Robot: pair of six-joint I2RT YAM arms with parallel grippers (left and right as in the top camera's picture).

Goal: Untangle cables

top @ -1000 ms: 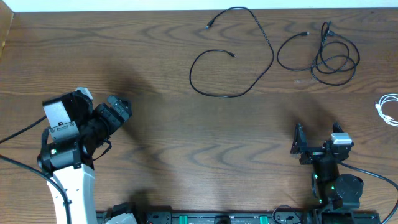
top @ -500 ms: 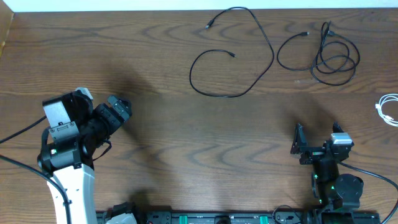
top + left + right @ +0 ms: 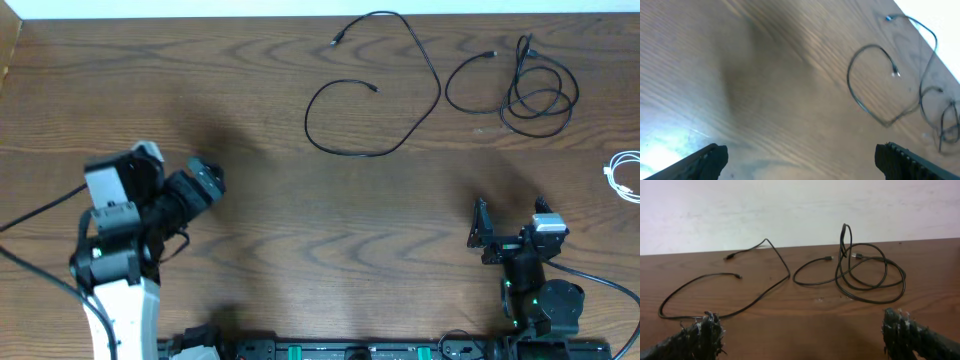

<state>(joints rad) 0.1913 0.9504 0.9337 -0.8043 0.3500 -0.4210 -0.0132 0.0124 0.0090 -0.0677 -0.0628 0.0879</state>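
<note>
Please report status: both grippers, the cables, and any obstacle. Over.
Left gripper, right gripper open, empty. Long black cable lies apart, loose. Black coil far right, not yet untangled; white cable at right edge. Nothing in the way.

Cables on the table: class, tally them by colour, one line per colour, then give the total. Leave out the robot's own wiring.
Black cables: 2, the long open loop and the coiled bunch, which shows two plug ends, so it is counted as one.
White cable: 1, partly cut off at the right edge of the overhead view.
Total: 3
</note>
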